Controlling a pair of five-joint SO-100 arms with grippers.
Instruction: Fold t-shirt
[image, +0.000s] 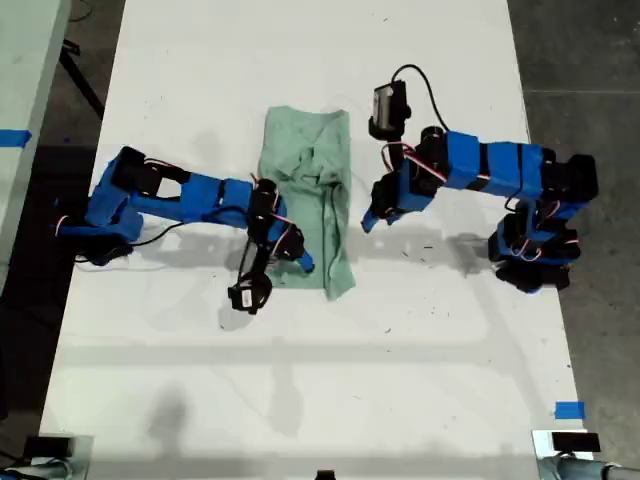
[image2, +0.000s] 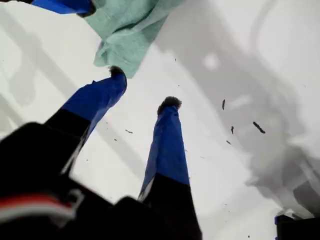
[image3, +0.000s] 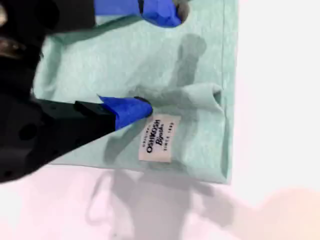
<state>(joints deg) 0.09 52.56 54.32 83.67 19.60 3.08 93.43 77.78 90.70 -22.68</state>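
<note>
The pale mint-green t-shirt (image: 305, 190) lies folded into a narrow, rumpled strip on the white table (image: 400, 350), a little toward the exterior view's left. My second gripper (image: 298, 258) is open at the strip's near end. In the second wrist view, the second gripper (image3: 155, 60) spreads over the t-shirt (image3: 200, 65), one fingertip (image3: 132, 107) resting by a small fold beside the white neck label (image3: 159, 140). My first gripper (image: 368, 222) is just off the cloth on the exterior view's right. The first gripper (image2: 144, 87) is open over bare table, with a corner of the t-shirt (image2: 130, 30) just beyond its fingertips.
The first arm's base (image: 535, 250) stands near the table's edge on the exterior view's right, and the second arm's base (image: 100, 215) near the opposite edge. A blue tape mark (image: 568, 410) sits at the near corner on the exterior view's right. Dark floor surrounds the table.
</note>
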